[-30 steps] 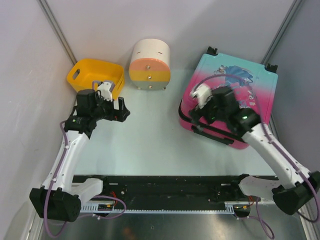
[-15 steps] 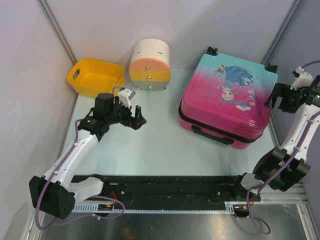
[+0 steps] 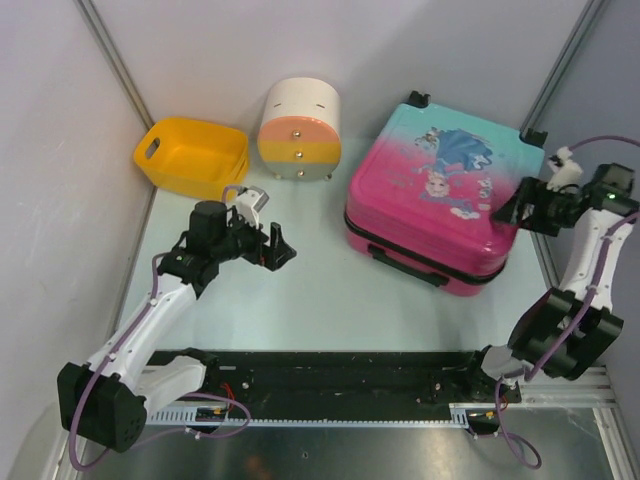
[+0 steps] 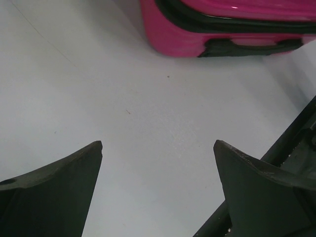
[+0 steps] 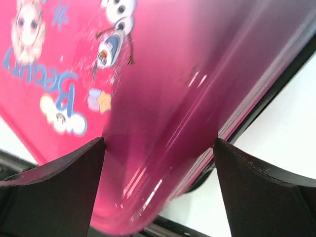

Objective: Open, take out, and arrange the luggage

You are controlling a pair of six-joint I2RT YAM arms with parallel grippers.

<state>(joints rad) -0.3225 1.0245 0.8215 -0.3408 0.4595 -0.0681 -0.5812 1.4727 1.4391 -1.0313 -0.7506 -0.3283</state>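
The luggage point(image 3: 440, 200) lies flat and shut at the middle right of the top view, picture side up. The right gripper point(image 5: 159, 142) has its fingers apart, one on each side of the luggage's right corner, and pushes it to the left. The left gripper point(image 4: 158, 143) is wide apart too and holds nothing. It hangs over the bare table point(image 3: 300, 290) and points at the luggage, maybe to help. The table is pale and smooth, with grey walls point(image 3: 200, 50) around it. A basket point(image 3: 190, 155) and a drawer box point(image 3: 300, 128) sit at the upper left.

A yellow basket point(image 3: 190, 158) sits beside a round drawer box point(image 3: 299, 130).
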